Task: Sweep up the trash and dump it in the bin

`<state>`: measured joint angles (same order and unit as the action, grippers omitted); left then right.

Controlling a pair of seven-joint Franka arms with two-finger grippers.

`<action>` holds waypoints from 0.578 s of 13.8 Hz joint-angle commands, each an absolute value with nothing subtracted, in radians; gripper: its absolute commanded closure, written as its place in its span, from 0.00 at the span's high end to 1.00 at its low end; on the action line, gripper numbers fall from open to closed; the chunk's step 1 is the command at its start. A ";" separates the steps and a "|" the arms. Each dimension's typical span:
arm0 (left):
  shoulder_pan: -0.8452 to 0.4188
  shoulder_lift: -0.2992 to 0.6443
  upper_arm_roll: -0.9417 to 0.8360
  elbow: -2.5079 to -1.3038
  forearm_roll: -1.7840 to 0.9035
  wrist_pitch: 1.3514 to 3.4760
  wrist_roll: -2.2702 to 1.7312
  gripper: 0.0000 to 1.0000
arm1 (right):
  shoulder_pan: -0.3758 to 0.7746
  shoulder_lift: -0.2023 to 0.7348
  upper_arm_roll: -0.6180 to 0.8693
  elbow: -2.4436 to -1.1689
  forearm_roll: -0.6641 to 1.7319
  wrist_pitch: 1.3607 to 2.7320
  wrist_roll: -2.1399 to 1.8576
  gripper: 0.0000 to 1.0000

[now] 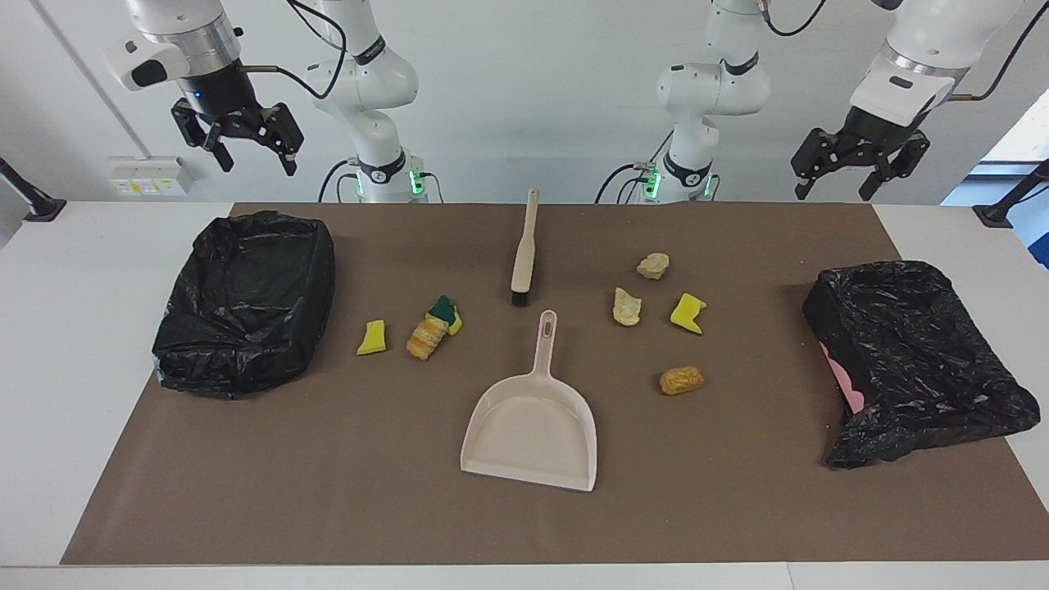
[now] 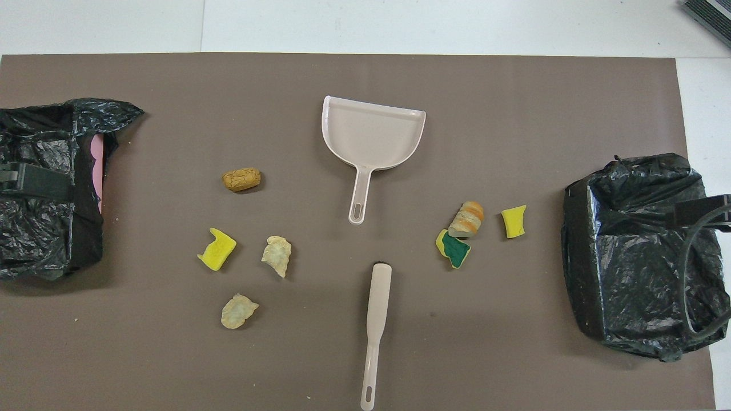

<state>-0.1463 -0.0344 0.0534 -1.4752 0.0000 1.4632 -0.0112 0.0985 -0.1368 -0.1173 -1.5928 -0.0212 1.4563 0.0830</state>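
Observation:
Trash scraps lie on the brown mat. Toward the right arm's end are a yellow sponge bit [image 1: 373, 338], a bread-like piece [image 1: 426, 338] and a green-backed sponge [image 1: 445, 311]. Toward the left arm's end are two tan lumps [image 1: 653, 265] [image 1: 627, 306], a yellow sponge bit [image 1: 687, 313] and an orange-brown piece [image 1: 681, 379]. A beige dustpan [image 1: 533, 426] and brush [image 1: 524, 250] lie mid-table. My right gripper [image 1: 256, 164] hangs open high over one black-bagged bin [image 1: 246, 299]. My left gripper [image 1: 834, 190] hangs open high over the other bin [image 1: 910, 360].
The brush lies nearer to the robots than the dustpan, bristles toward the dustpan's handle. The bins stand at the two ends of the mat [image 2: 514, 91]. The left arm's bin shows a pink side [image 2: 97, 165].

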 commanded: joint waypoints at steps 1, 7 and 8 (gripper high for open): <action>-0.140 -0.063 0.049 -1.513 -0.011 1.480 -0.003 1.00 | 0.092 -0.150 -0.115 -1.618 -0.034 1.491 0.049 1.00; -0.153 -0.063 0.035 -1.516 -0.015 1.497 -0.006 1.00 | 0.092 -0.150 -0.115 -1.621 -0.034 1.494 0.052 1.00; -0.153 -0.063 0.034 -1.516 -0.017 1.503 -0.006 1.00 | 0.092 -0.150 -0.115 -1.621 -0.034 1.494 0.054 1.00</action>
